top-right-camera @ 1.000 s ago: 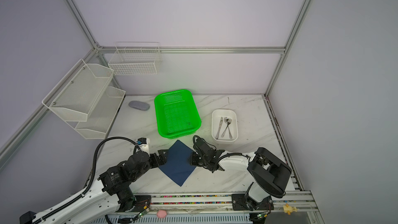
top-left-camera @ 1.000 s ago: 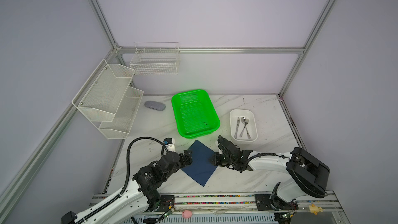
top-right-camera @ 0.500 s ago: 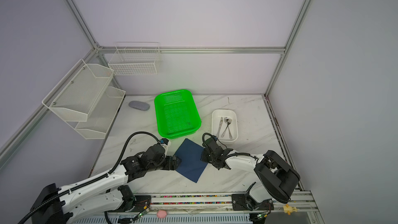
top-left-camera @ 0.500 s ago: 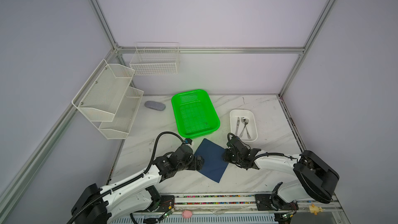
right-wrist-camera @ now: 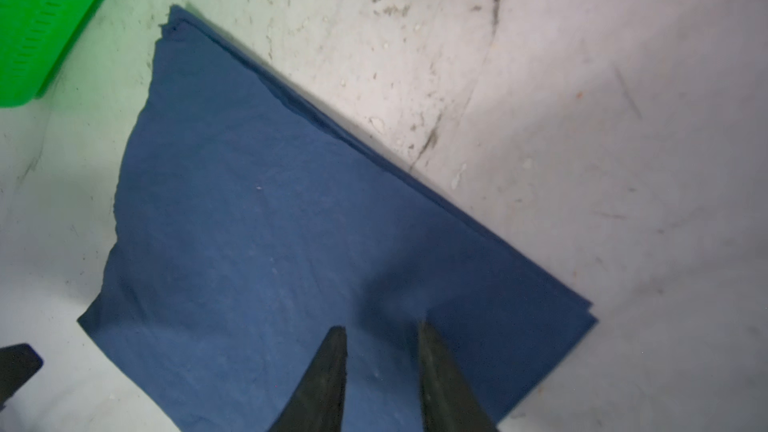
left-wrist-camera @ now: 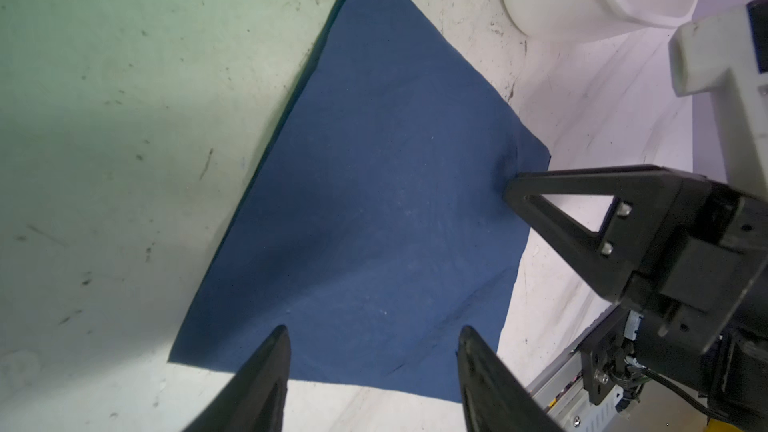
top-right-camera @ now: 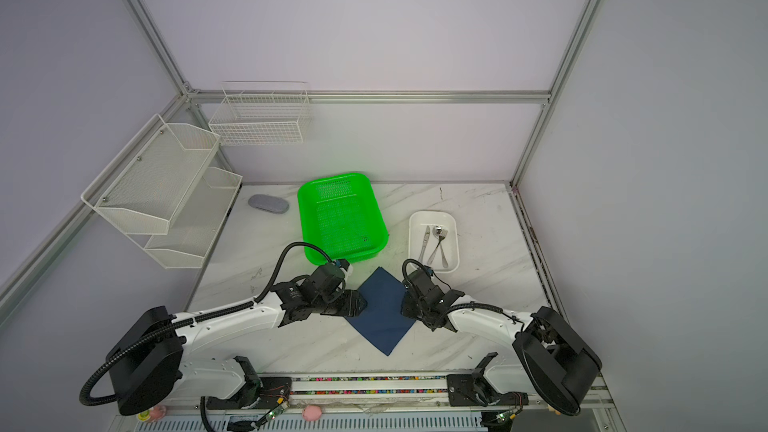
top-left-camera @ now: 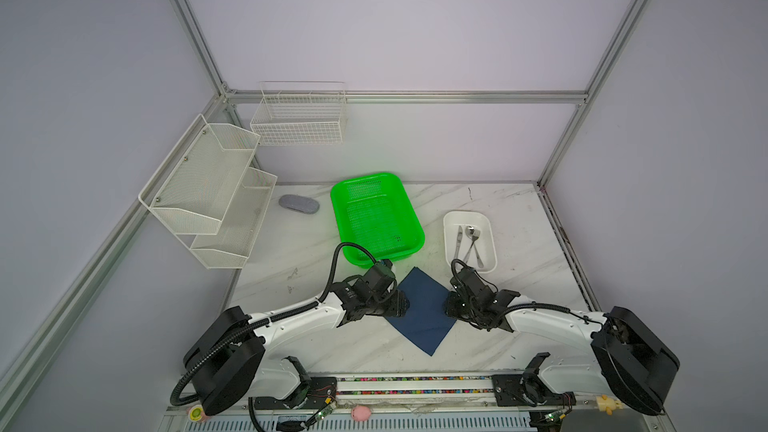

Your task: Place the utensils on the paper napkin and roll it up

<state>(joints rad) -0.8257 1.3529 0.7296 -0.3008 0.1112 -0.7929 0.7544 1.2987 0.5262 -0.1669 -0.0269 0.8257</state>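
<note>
Napkin (top-left-camera: 422, 309) flat at lower centre of both top views, a gripper at each side corner; utensils (top-left-camera: 468, 243) not yet on it.

The utensils lie in the tray (top-left-camera: 488, 251), right of centre and just above the right gripper (top-left-camera: 451, 309). Their long axes run up and down the frame with the handles toward the lower edge, so the right arm is clearly the nearer one. Its jaws stand a narrow gap apart with the tips down on the napkin's right corner, and nothing is visibly pinched. The left gripper (left-wrist-camera: 372, 332) has its jaws wider, empty, tips over the left corner. A second ago the napkin sat further to the left. It has since shifted right, toward the tray, and both grippers have moved right with it.
</note>
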